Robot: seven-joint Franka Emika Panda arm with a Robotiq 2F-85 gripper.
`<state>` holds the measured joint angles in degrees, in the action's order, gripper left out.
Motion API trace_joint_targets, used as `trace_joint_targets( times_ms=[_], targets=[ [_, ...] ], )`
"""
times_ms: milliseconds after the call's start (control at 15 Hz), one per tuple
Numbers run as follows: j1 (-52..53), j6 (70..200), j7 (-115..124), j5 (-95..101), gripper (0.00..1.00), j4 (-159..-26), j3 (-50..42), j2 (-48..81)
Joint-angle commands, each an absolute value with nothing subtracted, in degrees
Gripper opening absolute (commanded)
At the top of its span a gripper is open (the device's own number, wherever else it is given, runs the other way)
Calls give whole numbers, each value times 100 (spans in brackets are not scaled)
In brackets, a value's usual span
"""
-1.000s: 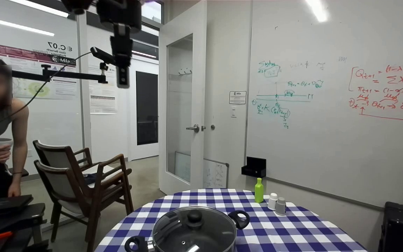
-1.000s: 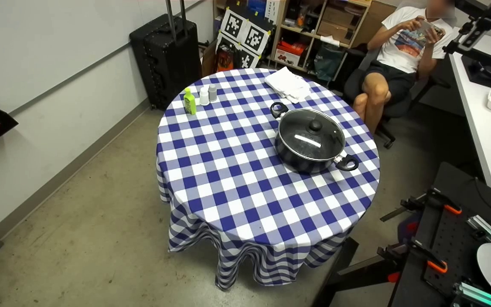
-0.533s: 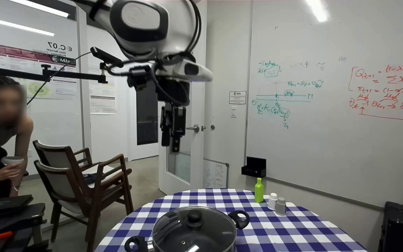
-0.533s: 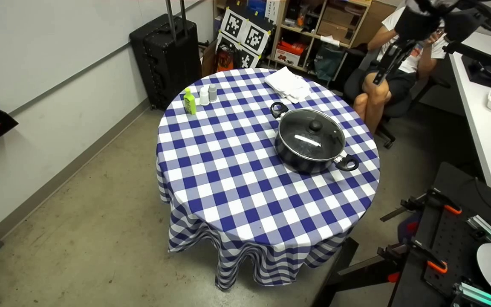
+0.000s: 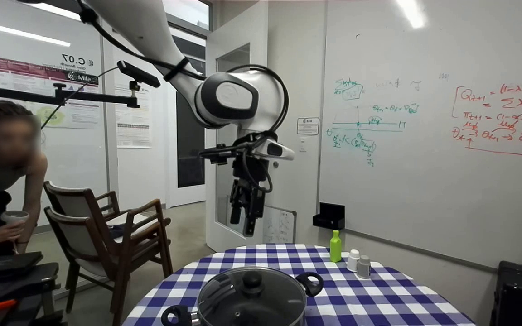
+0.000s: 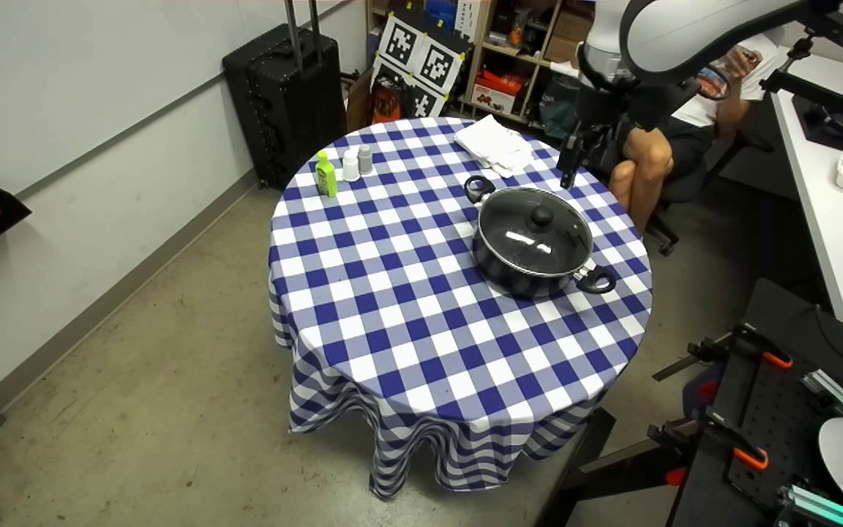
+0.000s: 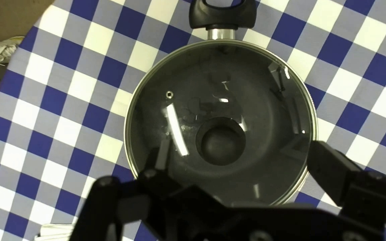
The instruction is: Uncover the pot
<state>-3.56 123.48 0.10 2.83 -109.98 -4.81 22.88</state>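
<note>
The wide dark pot (image 6: 513, 272) stands on the checked tablecloth, with black loop handles; one handle (image 7: 222, 18) shows at the top of the wrist view. Its glass lid (image 6: 513, 219) sits on it, and the lid also shows in the wrist view (image 7: 260, 110). The round black knob (image 7: 220, 144) is at the lid's centre. My gripper (image 7: 239, 145) is open and empty above the lid, its fingers wide apart on either side of the knob in the wrist view. In both exterior views the gripper (image 5: 242, 227) hangs above the lid, fingers down, touching nothing.
On the table (image 6: 407, 322) a green bottle (image 6: 326, 177) stands beside a white shaker (image 6: 350, 166) and a grey shaker (image 6: 366, 160). A folded white cloth (image 6: 495, 146) lies near the pot. One person (image 6: 707, 73) sits behind the table; another person (image 5: 7, 181) stands at the side.
My arm has come into view and the gripper has moved down and across, from high and far off to above the pot. The pot and lid have not moved.
</note>
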Motion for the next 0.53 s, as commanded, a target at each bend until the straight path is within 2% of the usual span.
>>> trace_joint_targets(
  times_ms=[0,467],
  targets=[
    [-353,12264,149,202,100,-10360,-400,2932],
    [-444,12189,170,48,100,-9907,-346,3728]
  ],
)
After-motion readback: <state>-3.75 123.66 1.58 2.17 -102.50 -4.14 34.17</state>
